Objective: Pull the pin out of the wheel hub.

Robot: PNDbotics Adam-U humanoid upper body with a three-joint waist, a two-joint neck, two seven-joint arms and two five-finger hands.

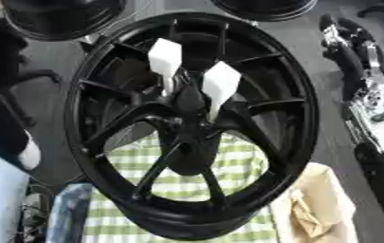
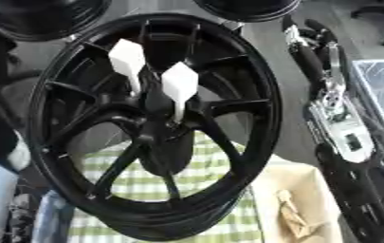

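Note:
A large black spoked wheel [image 1: 104,71] stands tilted on a green-and-white checked cloth [image 1: 236,161]. Two white pins with cube-shaped heads stick out of its hub [image 1: 191,102]: one upper left [image 1: 165,57] and one to its right [image 1: 221,83]. Their thin shafts run down into the hub's middle. My right arm lies along the right edge. Its black right hand [image 2: 309,40] points up beside the wheel's rim, fingers stretched out and holding nothing, apart from both pins. My left hand shows in neither view.
Two more black wheels [image 1: 62,19] [image 1: 265,7] lie at the far edge. A pale wooden tray [image 2: 298,190] with beige pieces sits at the lower right. A light blue object [image 1: 0,199] is at the lower left, with a dark leg and white shoe [image 1: 29,154] above it.

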